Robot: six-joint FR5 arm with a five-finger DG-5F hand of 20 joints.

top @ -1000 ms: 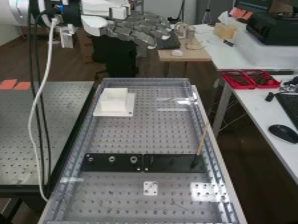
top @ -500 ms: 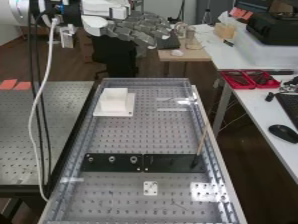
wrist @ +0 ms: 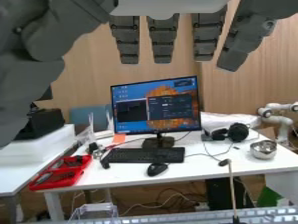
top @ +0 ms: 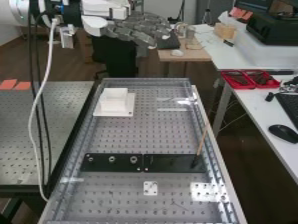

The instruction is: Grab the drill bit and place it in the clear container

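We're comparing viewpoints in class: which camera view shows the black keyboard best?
The wrist view: there the keyboard shows from end to end, in front of the monitor. The high view cuts it off at its right edge.

Open lane on the bench (top: 148, 137)
Room between white block (top: 114, 102) and black strip (top: 171, 164); thin leaning stick (top: 202, 138) obstructs the strip's end

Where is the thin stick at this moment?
In the high view, the stick slants up from the right end of the right-hand black plate, near the right rail.
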